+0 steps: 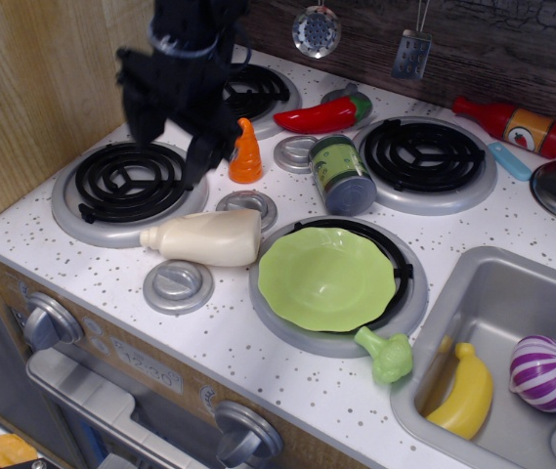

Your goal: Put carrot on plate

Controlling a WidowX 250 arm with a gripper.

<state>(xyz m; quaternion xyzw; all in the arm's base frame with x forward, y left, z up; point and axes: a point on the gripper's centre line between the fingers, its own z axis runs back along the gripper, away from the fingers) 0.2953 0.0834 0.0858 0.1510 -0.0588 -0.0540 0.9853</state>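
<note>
The carrot (246,151), a small orange ridged cone, stands upright on the speckled counter between the back-left and front-left burners. The lime-green plate (326,277) lies on the front-right burner, to the carrot's lower right. My black gripper (172,149) hangs just left of the carrot, above the front-left burner's far edge. Its fingers point down and appear spread apart, with nothing between them. The right finger is close beside the carrot; I cannot tell whether it touches.
A cream bottle (207,237) lies on its side left of the plate. A green can (342,174) and a red chili pepper (319,114) sit right of the carrot. A broccoli (387,356) lies by the sink (453,293), which holds a banana and a purple onion.
</note>
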